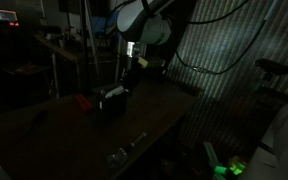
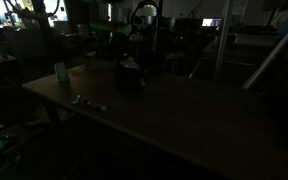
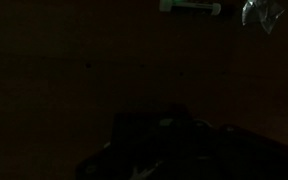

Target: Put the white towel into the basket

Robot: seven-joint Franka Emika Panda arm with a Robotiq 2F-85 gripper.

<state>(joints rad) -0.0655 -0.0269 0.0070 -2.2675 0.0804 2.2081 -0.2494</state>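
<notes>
Little is legible: arm (image 1: pixel 142 28) hangs above a dark container (image 1: pixel 112 100) on the bench (image 1: pixel 159 115). State of the jaws cannot be told. White towel likely at the container's top; locate it before descending.

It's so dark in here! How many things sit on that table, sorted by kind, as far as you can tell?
Dark basket-like container: 1
Red item beside it: 1
Pale cup: 1
Small shiny pieces: 2
Likely white towel at the container's top: 1
Total: 6 that the darkness lets me make out
</notes>
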